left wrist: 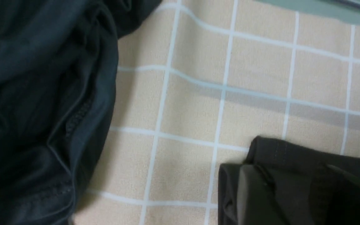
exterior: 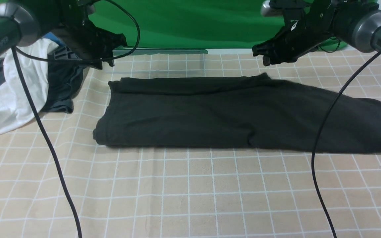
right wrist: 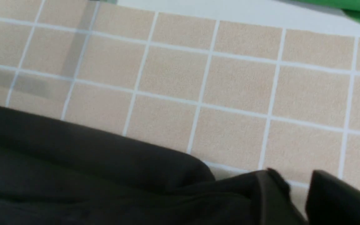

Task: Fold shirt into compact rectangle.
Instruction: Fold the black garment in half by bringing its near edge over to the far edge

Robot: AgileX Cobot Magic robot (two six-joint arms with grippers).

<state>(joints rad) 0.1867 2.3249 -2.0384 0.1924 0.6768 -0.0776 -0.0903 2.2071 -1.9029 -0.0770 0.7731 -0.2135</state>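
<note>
Plainly, the right fingers [right wrist: 273,197] stand apart, with the cloth [right wrist: 230,93] showing in the gap and nothing pinched. The right gripper [exterior: 260,56] hangs clear above the shirt [exterior: 210,115], whose far edge rises to a small peak at the gripper's 6 o'clock. The left fingers [left wrist: 248,193] look parted too, though blurred, with the shirt's corner behind them and nothing gripped. The left gripper [exterior: 112,49] hangs above the shirt's far left corner, again at its 6 o'clock. The shirt lies flat across the middle of the table as a long dark band, doubled over along its far edge, its left end squared and its right end tapering toward 3 o'clock to the picture's edge. The cloth is beige with a white grid, and a green backdrop [exterior: 193,23] stands at 12 o'clock. At 9 o'clock a white garment [exterior: 18,92] and a dark garment [exterior: 61,86] lie heaped, near the shirt's left end but apart from it. Open cloth stretches toward 6 o'clock, crossed in view by two black cables [exterior: 45,132].
</note>
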